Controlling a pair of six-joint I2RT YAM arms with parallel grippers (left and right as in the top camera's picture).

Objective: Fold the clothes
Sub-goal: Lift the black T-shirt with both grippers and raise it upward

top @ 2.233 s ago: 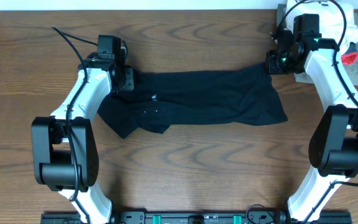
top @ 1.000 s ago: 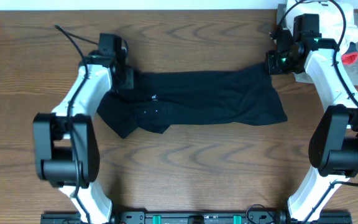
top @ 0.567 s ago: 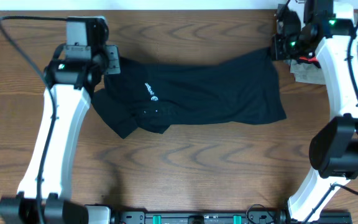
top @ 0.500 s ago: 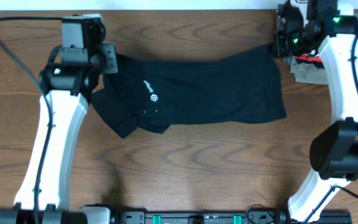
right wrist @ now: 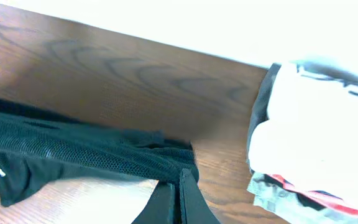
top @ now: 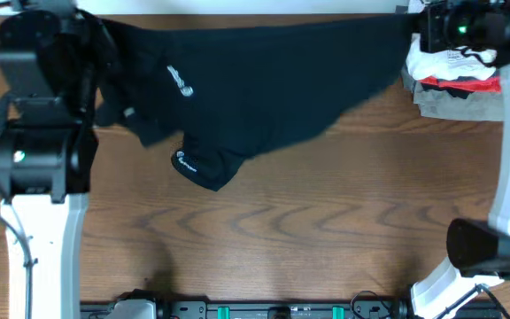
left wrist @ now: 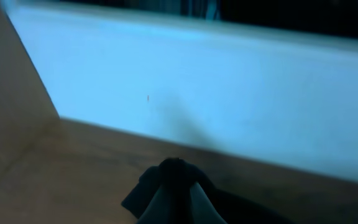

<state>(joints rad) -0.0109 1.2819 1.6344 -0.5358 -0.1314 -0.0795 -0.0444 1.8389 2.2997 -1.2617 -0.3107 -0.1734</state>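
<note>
Black short-sleeved T-shirt of soft fabric (top: 273,80) is now up off the brown wooden table (top: 326,230), stretched wide along the far side between both arms. Two seconds back it lay bunched mid-table with the arms low at its far corners. Since then both arms have risen and pulled back, carrying that edge with them. White printed text faces the overhead camera. One sleeve end hangs lowest; can't tell if it touches the wood. Reads as the shake-out and spread step, so folding proper hasn't started. Next move is likely laying it down flat.

Left claw (left wrist: 178,186) is pinched fully closed on a dark wad of the shirt's corner. Right claw (right wrist: 179,182) is likewise clamped tight, fabric running left from its tips. White folded garment (top: 454,64) stacked on grey folded garment (top: 454,102) sits just beside the shirt's right corner, so it could get snagged.
</note>
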